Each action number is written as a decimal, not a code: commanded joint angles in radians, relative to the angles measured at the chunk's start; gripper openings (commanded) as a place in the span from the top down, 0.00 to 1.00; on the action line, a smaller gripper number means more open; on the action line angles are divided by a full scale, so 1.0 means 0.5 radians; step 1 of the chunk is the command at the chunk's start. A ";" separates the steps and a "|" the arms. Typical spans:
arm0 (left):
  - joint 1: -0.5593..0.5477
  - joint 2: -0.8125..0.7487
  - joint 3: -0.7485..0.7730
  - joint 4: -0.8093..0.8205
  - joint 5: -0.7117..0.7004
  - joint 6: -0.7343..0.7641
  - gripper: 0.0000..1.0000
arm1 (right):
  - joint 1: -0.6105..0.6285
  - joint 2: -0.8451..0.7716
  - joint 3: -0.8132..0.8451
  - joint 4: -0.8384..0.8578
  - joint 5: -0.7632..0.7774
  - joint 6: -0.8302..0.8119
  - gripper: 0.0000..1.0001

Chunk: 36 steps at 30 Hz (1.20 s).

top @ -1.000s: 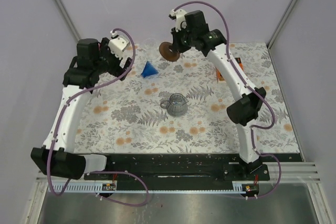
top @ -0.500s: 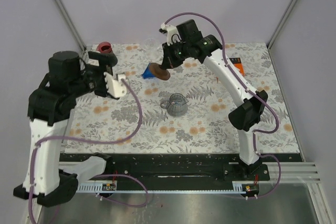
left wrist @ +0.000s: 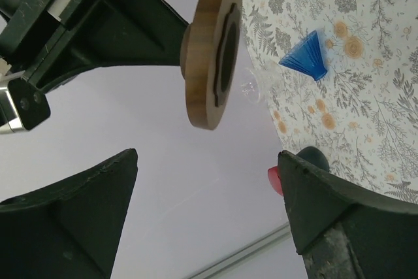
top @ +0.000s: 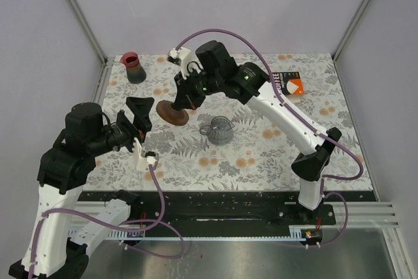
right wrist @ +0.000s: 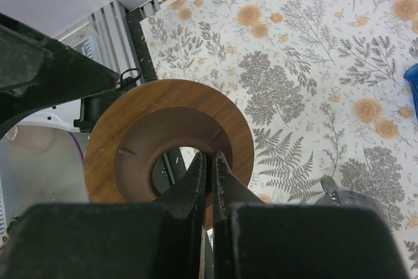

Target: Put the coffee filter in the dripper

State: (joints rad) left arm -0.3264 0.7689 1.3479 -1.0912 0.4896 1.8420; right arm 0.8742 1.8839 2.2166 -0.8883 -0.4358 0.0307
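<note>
Up off the tabletop [top: 261, 155], the right tool [right wrist: 209, 161] grips a wooden ring [right wrist: 130, 129] close to the wide-spread left tool [left wrist: 206, 168].
The right tool's fingers are pinched almost together on the ring at the edge of its central hole, holding it tilted above the flowered surface. The left tool's two fingers are spread wide with nothing between them; the ring hangs just ahead of that gap, not inside it. A blue cone [left wrist: 307, 57] rests on the tabletop beyond the ring, apart from both tools. A grey glass pot [top: 219, 130] stands near the middle, a red-topped cup [top: 132, 66] at the far left corner, and a printed packet [top: 290, 84] toward the far right.
</note>
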 commanded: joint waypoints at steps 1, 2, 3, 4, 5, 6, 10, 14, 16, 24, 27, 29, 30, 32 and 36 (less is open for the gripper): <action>-0.010 -0.025 0.004 0.108 0.159 0.001 0.11 | 0.105 -0.056 0.028 0.123 -0.018 -0.028 1.00; -0.013 -0.028 0.001 0.102 0.156 0.007 0.14 | 0.114 -0.040 0.052 0.126 -0.051 -0.022 1.00; -0.013 -0.028 -0.005 0.090 0.153 0.016 0.19 | 0.120 -0.022 0.086 0.123 -0.082 -0.025 1.00; -0.010 -0.028 0.004 0.072 0.147 0.019 0.25 | 0.126 0.002 0.119 0.120 -0.092 -0.022 1.00; -0.016 -0.028 0.010 0.053 0.147 0.022 0.30 | 0.132 0.021 0.159 0.102 -0.089 -0.025 1.00; -0.016 -0.031 0.007 0.026 0.147 0.028 0.37 | 0.138 0.045 0.205 0.086 -0.086 -0.031 1.00; -0.016 -0.077 -0.048 0.007 0.159 0.044 0.50 | 0.145 0.153 0.408 0.040 -0.138 -0.025 1.00; -0.019 -0.065 -0.048 0.007 0.141 -0.027 0.49 | 0.166 0.257 0.586 -0.030 -0.147 -0.040 1.00; -0.019 -0.050 -0.015 0.004 0.134 -0.106 0.54 | 0.175 0.273 0.617 -0.055 -0.150 -0.049 1.00; -0.031 0.002 0.056 0.010 0.104 -0.470 1.00 | 0.181 0.242 0.583 -0.055 -0.074 -0.129 1.00; -0.038 0.164 0.261 0.133 0.031 -1.312 1.00 | 0.178 0.175 0.510 -0.055 0.144 -0.181 0.83; -0.035 0.327 0.442 0.072 -0.104 -1.767 1.00 | 0.178 0.117 0.424 -0.040 0.261 -0.227 0.66; -0.035 0.394 0.519 0.014 -0.150 -1.891 1.00 | 0.175 0.089 0.387 -0.025 0.307 -0.257 0.59; -0.035 0.511 0.605 -0.066 -0.191 -2.207 1.00 | 0.160 0.034 0.304 -0.021 0.399 -0.301 0.40; -0.031 0.576 0.605 -0.076 -0.117 -2.646 1.00 | 0.016 -0.080 0.120 -0.015 0.540 -0.267 0.22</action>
State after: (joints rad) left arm -0.3542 1.0260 1.6150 -1.2114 0.4847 0.8791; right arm 0.9241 1.9442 2.3497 -0.8616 -0.2344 -0.0948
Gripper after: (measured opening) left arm 0.167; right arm 0.731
